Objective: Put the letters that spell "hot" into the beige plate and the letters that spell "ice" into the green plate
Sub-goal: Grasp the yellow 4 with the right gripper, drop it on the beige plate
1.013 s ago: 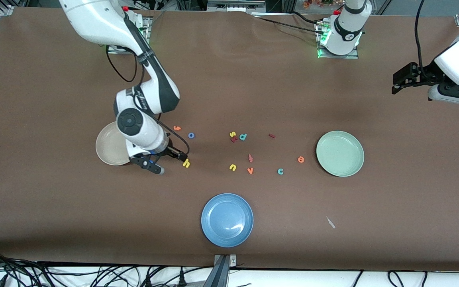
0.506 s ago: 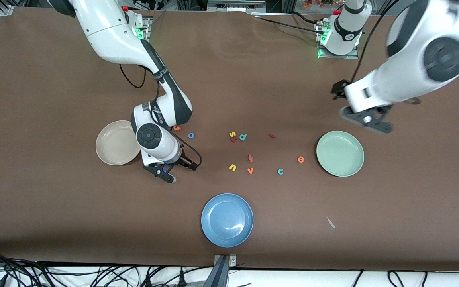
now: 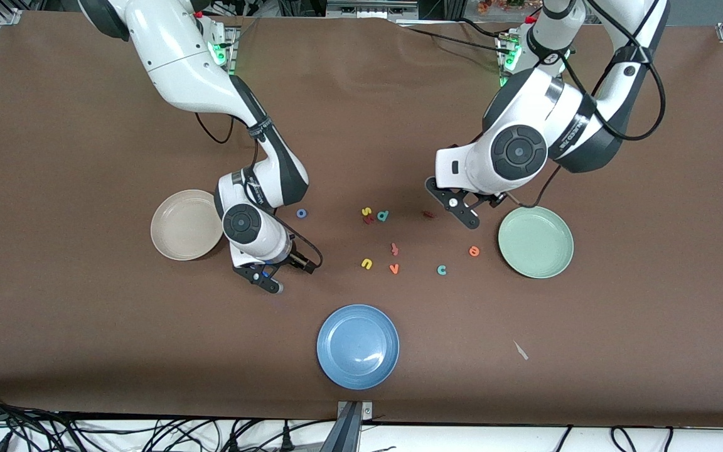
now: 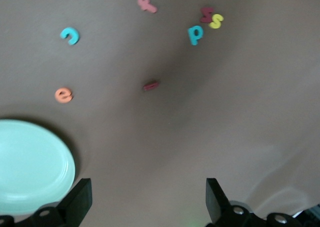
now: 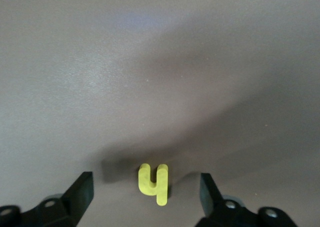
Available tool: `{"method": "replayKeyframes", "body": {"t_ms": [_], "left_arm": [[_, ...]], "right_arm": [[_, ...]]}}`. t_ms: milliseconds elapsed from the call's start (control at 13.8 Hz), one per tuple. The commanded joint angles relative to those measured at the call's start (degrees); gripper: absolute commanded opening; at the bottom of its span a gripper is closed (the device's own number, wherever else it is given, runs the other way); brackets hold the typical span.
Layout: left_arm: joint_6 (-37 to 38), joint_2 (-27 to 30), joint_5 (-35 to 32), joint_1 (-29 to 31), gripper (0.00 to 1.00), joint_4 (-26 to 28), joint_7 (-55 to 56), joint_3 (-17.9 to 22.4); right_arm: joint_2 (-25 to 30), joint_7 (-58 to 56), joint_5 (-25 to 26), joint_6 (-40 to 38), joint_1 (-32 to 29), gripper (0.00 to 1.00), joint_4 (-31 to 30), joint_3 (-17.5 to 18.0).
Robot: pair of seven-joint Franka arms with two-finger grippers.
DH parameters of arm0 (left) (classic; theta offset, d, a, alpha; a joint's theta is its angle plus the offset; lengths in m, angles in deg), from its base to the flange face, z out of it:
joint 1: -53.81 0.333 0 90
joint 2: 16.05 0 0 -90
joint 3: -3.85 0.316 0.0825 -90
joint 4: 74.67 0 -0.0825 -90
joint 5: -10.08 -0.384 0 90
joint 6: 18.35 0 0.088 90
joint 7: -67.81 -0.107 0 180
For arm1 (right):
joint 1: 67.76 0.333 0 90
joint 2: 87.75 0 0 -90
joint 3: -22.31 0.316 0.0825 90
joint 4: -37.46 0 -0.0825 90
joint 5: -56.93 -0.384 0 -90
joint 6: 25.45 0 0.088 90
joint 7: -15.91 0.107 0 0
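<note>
The yellow h (image 5: 154,183) lies flat on the table between the fingers of my open right gripper (image 5: 146,194), with a gap on each side. In the front view the right gripper (image 3: 280,274) hides the h, beside the beige plate (image 3: 176,235). The blue o (image 3: 301,213) lies close by. The right arm hides the orange t. My left gripper (image 3: 459,210) hangs open and empty near the dark red i (image 4: 151,86), next to the green plate (image 3: 536,242). The orange e (image 3: 474,251) and teal c (image 3: 442,270) lie nearer the front camera.
A blue plate (image 3: 358,346) sits near the front edge. Loose letters lie mid-table: a yellow u (image 3: 366,263), orange v (image 3: 393,269), reddish t-like letter (image 3: 394,248), yellow s (image 3: 366,211) and teal d (image 3: 383,216). A pale scrap (image 3: 520,350) lies toward the left arm's end.
The left arm swung in from its end of the table to hover by the red i. The right gripper shifted along the table and now straddles the yellow h.
</note>
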Motion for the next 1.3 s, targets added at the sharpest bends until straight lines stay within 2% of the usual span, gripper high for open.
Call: {"method": "replayKeyframes", "body": {"t_ms": [0, 72, 217, 362, 579, 651, 724, 941, 1158, 1230], "left_arm": [[-2.09, -0.66, 1.79, -0.59, 1.0, 2.06, -4.68, 0.18], [-2.97, -0.74, 1.7, -1.38, 1.0, 3.65, -4.94, 0.27], [-6.21, -0.66, 1.35, -2.44, 1.0, 6.55, -10.88, 0.18], [-11.91, -0.66, 1.44, -2.71, 1.0, 11.11, -15.65, 0.18], [-21.76, -0.66, 1.17, -5.25, 1.0, 17.7, -16.19, 0.18], [-24.75, -0.66, 1.17, -5.95, 0.95, 19.64, -16.19, 0.18], [-27.74, -0.66, 1.0, -7.18, 0.86, 21.57, -16.37, 0.18], [-34.35, -3.45, -8.64, -9.65, 0.82, 23.18, -17.69, 0.18], [-40.05, -6.53, -11.48, -8.87, 0.79, 22.74, -26.26, 0.18], [-41.81, -7.5, -11.48, -7.99, 0.79, 22.65, -29.69, 0.18]], "right_arm": [[-1.33, 0.29, -1.35, -0.45, 0.2, 0.72, 2.08, -0.24], [-1.33, 0.29, -2.05, -0.54, 0.2, 0.63, 2.08, -0.24], [-1.33, 0.21, -2.49, -0.89, -0.06, 0.35, 2.08, -0.15], [-1.33, 0.29, -2.93, -0.81, 0.2, 0.14, 2.08, -0.24], [-1.33, 0.55, -3.28, -0.89, 0.2, 0.09, 2.08, -0.24], [-1.33, 0.56, -3.28, -0.98, 0.2, 0.08, 2.08, -0.24], [-1.07, 0.56, -3.28, -1.42, 0.12, 0.08, 2.08, -0.24], [1.74, -4.15, -1.8, -12.54, -1.11, 0.06, 4.78, -1.29], [6.13, -13.12, -1.26, -22.92, -1.29, 0.07, 3.84, -5.58], [7.97, -16.29, -1.18, -23.82, -1.29, 0.07, 2.18, -6.73]]}}
